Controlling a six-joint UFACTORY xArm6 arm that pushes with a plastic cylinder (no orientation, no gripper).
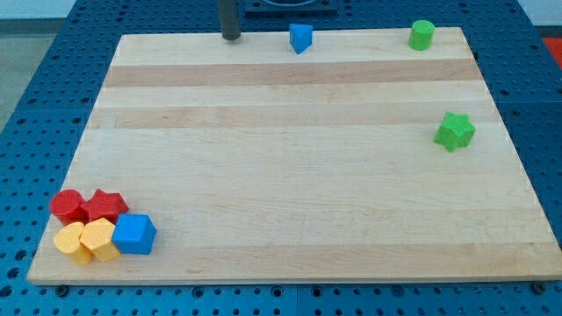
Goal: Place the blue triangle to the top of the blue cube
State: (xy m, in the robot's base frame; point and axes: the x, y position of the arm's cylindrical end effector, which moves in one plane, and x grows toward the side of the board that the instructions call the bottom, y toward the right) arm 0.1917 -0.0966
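no gripper, just my tip (230, 38) at top edge, left of the blue triangle (300, 38) – light, rigid, likely slides easy; push its flat side toward blue cube (133, 234), lower left

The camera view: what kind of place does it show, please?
Probably a robotics lab bench. A wooden board lies on a blue perforated table, small coloured blocks such as the blue cube and blue triangle sit on it, and my tip touches its top edge.
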